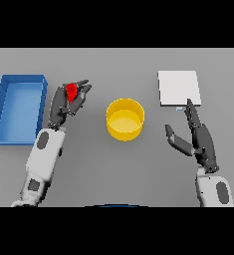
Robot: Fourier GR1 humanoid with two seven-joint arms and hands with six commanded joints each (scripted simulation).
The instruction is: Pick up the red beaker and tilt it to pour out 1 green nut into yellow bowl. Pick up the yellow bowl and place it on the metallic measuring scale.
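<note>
My left hand [63,103] is curled round the red beaker [71,91], left of the yellow bowl [125,119]; only the beaker's upper part shows between the fingers and thumb. The bowl stands at the table's middle, and I cannot make out a green nut in it. The metallic measuring scale [178,88], a pale square slab, lies at the back right. My right hand [198,137] hovers open just in front of the scale, right of the bowl and apart from it, fingers straight and pointing away from me.
A blue rectangular bin [4,107] sits along the table's left side, close beside my left forearm.
</note>
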